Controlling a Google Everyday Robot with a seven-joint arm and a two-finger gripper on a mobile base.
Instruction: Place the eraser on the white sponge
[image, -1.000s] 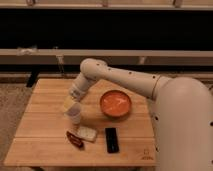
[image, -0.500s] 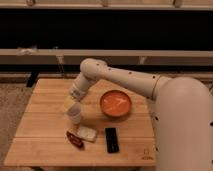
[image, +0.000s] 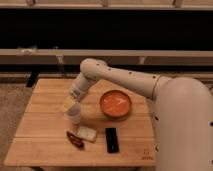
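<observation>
Hovering over one cup (image: 74, 113), tool (image: 70, 102) sits near one eraser (image: 112, 140), one white sponge (image: 86, 133)

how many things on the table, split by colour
white: 2 (cup, white sponge)
black: 1 (eraser)
orange: 1 (bowl)
dark red: 1 (elongated object)
total: 5
The gripper is not counted; it is right at the cup's rim.
</observation>
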